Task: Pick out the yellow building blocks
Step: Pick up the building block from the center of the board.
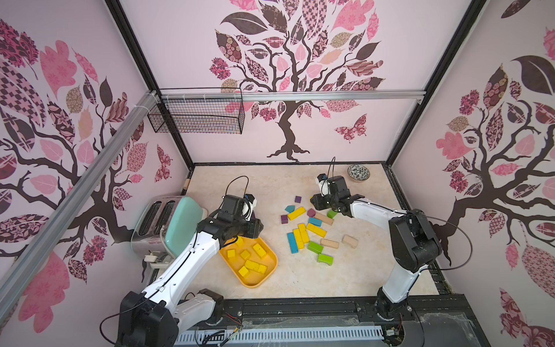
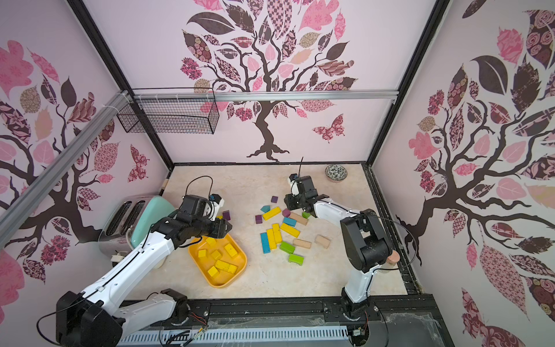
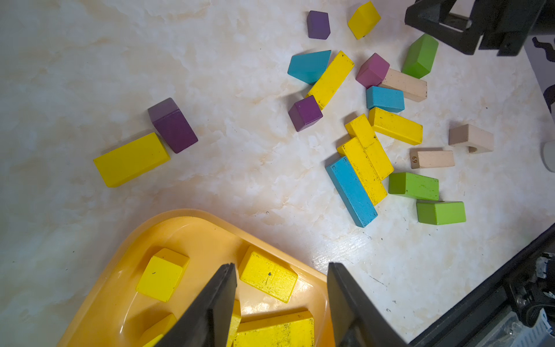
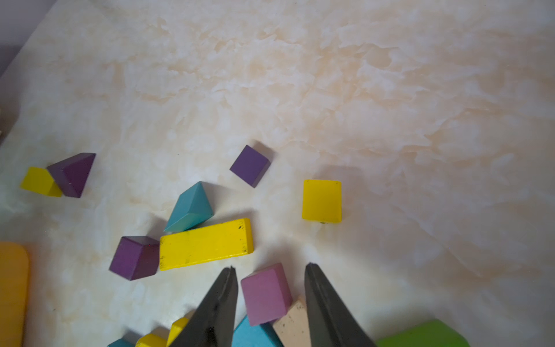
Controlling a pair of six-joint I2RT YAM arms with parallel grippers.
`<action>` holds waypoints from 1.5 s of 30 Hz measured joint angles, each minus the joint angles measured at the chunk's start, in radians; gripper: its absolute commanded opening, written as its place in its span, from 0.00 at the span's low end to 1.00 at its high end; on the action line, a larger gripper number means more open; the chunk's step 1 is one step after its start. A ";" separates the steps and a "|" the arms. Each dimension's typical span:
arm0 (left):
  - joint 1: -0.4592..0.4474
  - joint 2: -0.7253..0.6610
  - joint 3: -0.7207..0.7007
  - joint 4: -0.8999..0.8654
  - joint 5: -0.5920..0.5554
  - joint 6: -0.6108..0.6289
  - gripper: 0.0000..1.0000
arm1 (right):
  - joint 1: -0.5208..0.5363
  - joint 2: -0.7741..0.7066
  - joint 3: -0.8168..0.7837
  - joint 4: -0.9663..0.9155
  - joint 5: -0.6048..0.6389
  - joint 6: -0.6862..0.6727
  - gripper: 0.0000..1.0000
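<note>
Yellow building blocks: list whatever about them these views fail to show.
Top views: the left arm largely hides the yellow bar beside the purple block.
Left wrist view: the left claw and bottom edge cut off blocks in the tray.
Right wrist view: yellow pieces at the edge, shapes unclear.

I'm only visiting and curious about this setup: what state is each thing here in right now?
left gripper: open, empty, above the tray
right gripper: open, above a pink block
yellow building blocks: some in tray, others on table
patterned bowl: empty
wire basket: empty
</note>
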 measured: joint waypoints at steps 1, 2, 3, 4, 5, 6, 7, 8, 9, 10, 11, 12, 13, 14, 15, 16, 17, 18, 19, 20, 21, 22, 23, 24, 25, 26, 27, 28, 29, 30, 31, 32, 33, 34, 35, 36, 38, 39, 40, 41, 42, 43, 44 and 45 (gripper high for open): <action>0.000 0.000 0.000 0.000 0.000 0.000 0.55 | 0.000 -0.015 -0.016 0.003 -0.017 0.006 0.42; 0.000 0.000 0.000 0.000 0.000 0.000 0.55 | 0.000 -0.027 -0.030 0.005 -0.035 0.013 0.42; 0.000 0.000 0.000 -0.001 -0.001 0.000 0.55 | 0.000 -0.034 -0.039 0.005 -0.048 0.021 0.42; 0.000 0.000 0.000 0.000 -0.001 0.000 0.55 | 0.000 -0.040 -0.047 0.010 -0.062 0.027 0.42; 0.000 0.000 0.000 -0.001 -0.001 0.000 0.55 | 0.000 -0.045 -0.055 0.018 -0.076 0.033 0.43; 0.000 0.001 0.000 -0.001 -0.001 0.000 0.55 | 0.001 -0.048 -0.065 0.027 -0.084 0.037 0.46; 0.000 0.002 0.000 -0.001 0.000 0.000 0.55 | 0.001 -0.053 -0.078 0.037 -0.087 0.043 0.51; 0.000 0.003 0.000 -0.001 0.000 0.000 0.55 | 0.003 -0.056 -0.090 0.043 -0.084 0.045 0.54; 0.000 0.004 0.000 -0.001 0.000 0.000 0.55 | 0.006 -0.058 -0.099 0.046 -0.077 0.049 0.57; 0.000 0.005 0.000 -0.001 -0.001 0.000 0.55 | 0.006 -0.058 -0.104 0.046 -0.063 0.050 0.58; 0.000 0.005 0.000 -0.002 -0.002 0.000 0.55 | 0.007 -0.056 -0.103 0.046 -0.045 0.051 0.60; 0.000 0.005 0.000 -0.001 -0.005 0.000 0.55 | 0.007 -0.055 -0.100 0.046 -0.030 0.050 0.60; 0.000 0.005 0.000 -0.001 -0.009 0.001 0.55 | 0.007 -0.048 -0.089 0.043 -0.008 0.050 0.61; 0.000 0.005 0.000 -0.002 -0.013 0.001 0.55 | 0.007 -0.035 -0.071 0.040 0.011 0.049 0.61; 0.000 0.005 0.000 -0.002 -0.016 0.001 0.55 | 0.007 -0.014 -0.048 0.038 0.032 0.048 0.61; 0.000 0.005 0.000 -0.002 -0.019 0.002 0.55 | 0.007 0.011 -0.019 0.036 0.051 0.046 0.62; 0.000 0.005 0.000 -0.002 -0.019 0.001 0.55 | 0.007 0.042 0.014 0.032 0.072 0.044 0.62; 0.000 0.005 0.000 -0.002 -0.019 0.001 0.55 | 0.007 0.068 0.040 0.031 0.089 0.042 0.62; 0.000 0.006 0.000 -0.002 -0.018 0.001 0.55 | 0.007 0.097 0.068 0.026 0.107 0.039 0.62; 0.000 0.007 0.000 -0.002 -0.016 0.001 0.55 | 0.007 0.126 0.094 0.020 0.126 0.034 0.62; 0.000 0.008 0.000 -0.002 -0.015 0.001 0.55 | 0.007 0.152 0.118 0.016 0.140 0.029 0.62; 0.000 0.010 0.000 -0.002 -0.015 0.001 0.55 | 0.007 0.181 0.144 0.008 0.156 0.023 0.61; 0.000 0.012 0.000 -0.002 -0.015 0.001 0.55 | 0.007 0.208 0.169 0.000 0.169 0.019 0.61; 0.000 0.013 0.000 -0.003 -0.016 0.002 0.55 | 0.007 0.230 0.189 -0.010 0.177 0.015 0.61; 0.000 0.013 0.000 -0.005 -0.018 0.002 0.55 | 0.007 0.257 0.216 -0.021 0.187 0.008 0.60; 0.000 0.013 0.000 -0.005 -0.019 0.003 0.55 | 0.007 0.277 0.235 -0.031 0.194 0.003 0.58; 0.000 0.013 0.000 -0.005 -0.020 0.003 0.55 | 0.007 0.294 0.251 -0.038 0.198 -0.001 0.57; 0.000 0.013 0.000 -0.005 -0.022 0.003 0.55 | 0.007 0.311 0.266 -0.045 0.200 -0.008 0.56; 0.000 0.013 0.000 -0.005 -0.023 0.003 0.55 | 0.007 0.323 0.277 -0.053 0.200 -0.011 0.54; 0.000 0.013 0.000 -0.005 -0.023 0.003 0.55 | 0.007 0.334 0.288 -0.059 0.200 -0.018 0.53; 0.000 0.013 0.000 -0.005 -0.022 0.003 0.55 | 0.007 0.345 0.299 -0.069 0.200 -0.022 0.52; 0.000 0.013 0.000 -0.005 -0.022 0.003 0.55 | 0.007 0.354 0.308 -0.075 0.200 -0.027 0.51; 0.000 0.013 0.000 -0.005 -0.022 0.003 0.55 | 0.007 0.361 0.313 -0.079 0.200 -0.030 0.50; 0.000 0.013 0.000 -0.005 -0.022 0.003 0.55 | 0.007 0.367 0.317 -0.086 0.200 -0.035 0.49; 0.000 0.014 0.000 -0.005 -0.022 0.003 0.55 | 0.007 0.370 0.318 -0.092 0.200 -0.039 0.47; 0.000 0.016 0.000 -0.005 -0.022 0.003 0.55 | 0.007 0.371 0.318 -0.098 0.202 -0.042 0.46; 0.000 0.019 0.000 -0.005 -0.022 0.003 0.55 | 0.007 0.371 0.318 -0.107 0.204 -0.049 0.43; 0.000 0.020 0.000 -0.006 -0.022 0.003 0.55 | 0.007 0.371 0.318 -0.108 0.206 -0.051 0.42; 0.000 0.021 0.000 -0.005 -0.021 0.003 0.55 | 0.007 0.371 0.318 -0.111 0.207 -0.055 0.40; 0.000 0.021 0.000 -0.005 -0.021 0.003 0.55 | 0.007 0.371 0.318 -0.114 0.207 -0.057 0.38; 0.000 0.021 0.000 -0.006 -0.020 0.003 0.55 | 0.007 0.370 0.318 -0.117 0.207 -0.060 0.37; 0.000 0.021 0.000 -0.005 -0.019 0.003 0.55 | 0.007 0.367 0.316 -0.118 0.207 -0.061 0.36; 0.000 0.021 0.000 -0.005 -0.019 0.003 0.55 | 0.007 0.357 0.308 -0.118 0.206 -0.061 0.35; 0.000 0.021 0.000 -0.006 -0.019 0.003 0.55 | 0.007 0.343 0.297 -0.119 0.205 -0.061 0.34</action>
